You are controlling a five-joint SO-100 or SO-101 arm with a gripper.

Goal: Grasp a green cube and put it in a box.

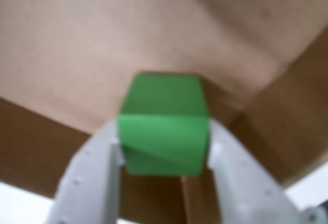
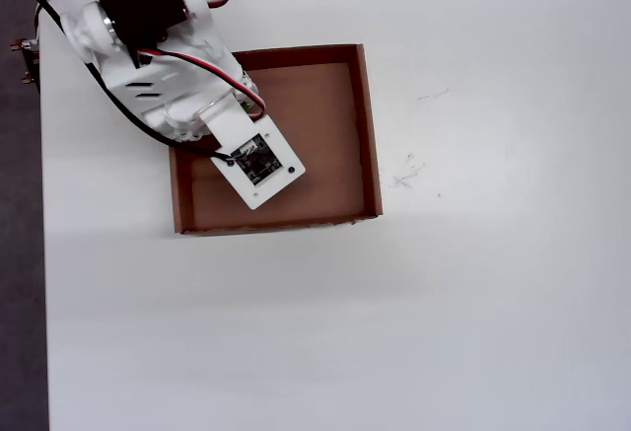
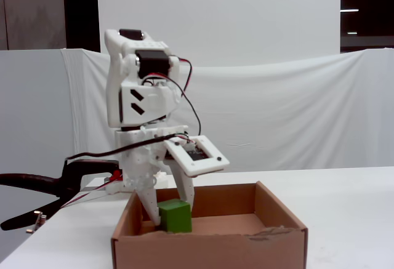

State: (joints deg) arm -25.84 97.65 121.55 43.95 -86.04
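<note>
Gripper (image 1: 164,157) clenching green cube (image 1: 163,126), hanging low inside box (image 3: 271,241). Risk: cube sitting near box wall; releasing here, likely bouncing or catching against finger.

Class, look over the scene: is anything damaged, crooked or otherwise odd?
One thing: the box has a ragged, torn top edge on its near wall in the fixed view, toward the right corner. Otherwise nothing stands out; the claw holds the green cube inside the box, and the table is tidy.
</note>
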